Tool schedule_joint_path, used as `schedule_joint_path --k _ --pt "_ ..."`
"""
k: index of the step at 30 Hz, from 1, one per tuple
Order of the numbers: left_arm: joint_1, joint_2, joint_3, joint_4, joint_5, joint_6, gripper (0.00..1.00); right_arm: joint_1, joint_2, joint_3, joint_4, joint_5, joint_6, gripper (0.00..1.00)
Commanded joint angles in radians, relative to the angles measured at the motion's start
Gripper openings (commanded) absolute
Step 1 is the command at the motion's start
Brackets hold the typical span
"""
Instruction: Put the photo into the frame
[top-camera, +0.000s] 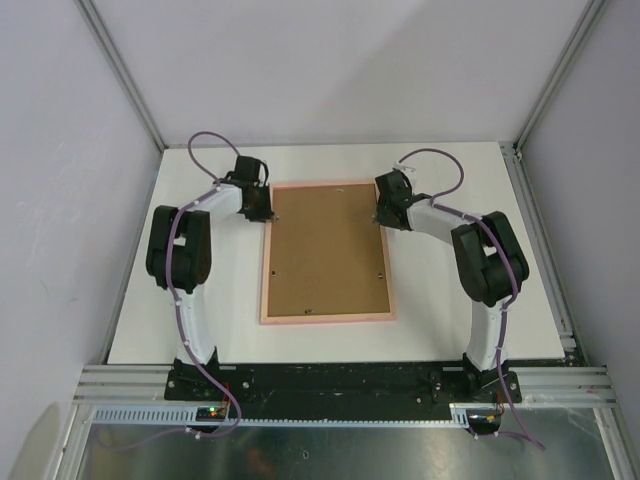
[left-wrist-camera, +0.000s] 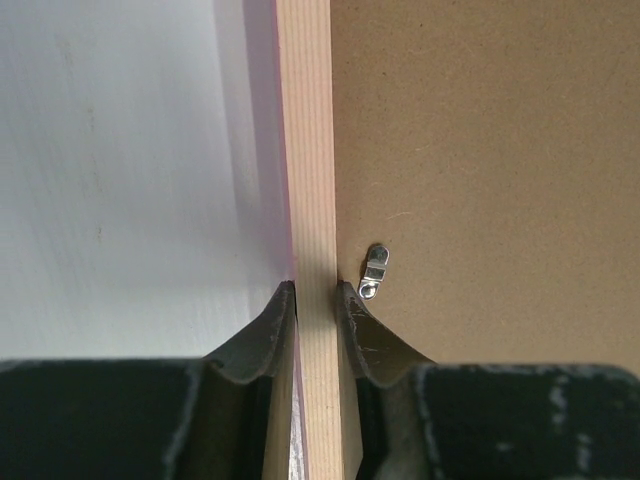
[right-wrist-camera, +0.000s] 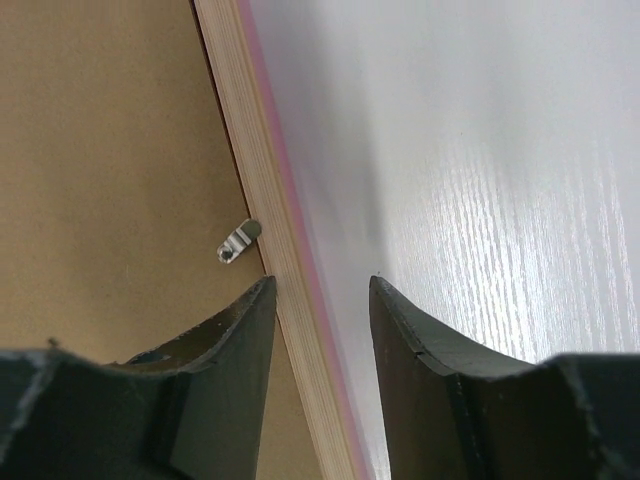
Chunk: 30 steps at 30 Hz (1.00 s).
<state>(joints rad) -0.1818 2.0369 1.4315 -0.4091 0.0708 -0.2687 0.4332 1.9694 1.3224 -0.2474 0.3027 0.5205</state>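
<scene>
The frame (top-camera: 325, 317) lies face down in the middle of the white table, with a brown backing board (top-camera: 327, 250) filling it. The photo is hidden. My left gripper (top-camera: 262, 212) is shut on the frame's left rail (left-wrist-camera: 310, 150) near the far corner, one finger on each side of the wood (left-wrist-camera: 317, 290). My right gripper (top-camera: 382, 212) straddles the right rail (right-wrist-camera: 245, 130) near its far corner. It is open (right-wrist-camera: 322, 282): the inner finger sits over the board close to the rail, and the outer finger stands apart over the table.
Small metal turn clips (left-wrist-camera: 375, 270) (right-wrist-camera: 238, 241) sit on the backing board beside each rail. The white table (top-camera: 450, 320) is walled by grey panels at the back and sides. Both arm bases stand at the near edge.
</scene>
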Motion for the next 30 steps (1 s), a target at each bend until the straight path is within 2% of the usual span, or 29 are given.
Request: schedule_joint_path --k 1,6,12,19,25,30 --pt "-0.004 0.018 0.039 -0.035 -0.051 0.099 0.0 -0.012 0.015 0.003 0.082 0.041 -0.014 0.46" --pt "-0.023 0.033 0.044 -0.049 -0.055 0.132 0.0 -0.011 0.053 0.031 0.131 0.032 -0.014 0.46" --pt "-0.034 0.04 0.05 -0.054 -0.042 0.142 0.0 0.011 0.129 0.134 0.092 0.031 -0.017 0.47" --pt "-0.033 0.037 0.054 -0.056 -0.033 0.145 0.0 0.019 0.164 0.178 0.071 0.026 -0.015 0.5" --pt "-0.033 0.036 0.053 -0.056 -0.027 0.145 0.0 0.015 0.099 0.175 0.052 0.01 -0.023 0.53" --pt "-0.034 0.022 0.045 -0.056 -0.012 0.147 0.0 -0.005 0.016 0.133 0.012 -0.045 -0.027 0.62"
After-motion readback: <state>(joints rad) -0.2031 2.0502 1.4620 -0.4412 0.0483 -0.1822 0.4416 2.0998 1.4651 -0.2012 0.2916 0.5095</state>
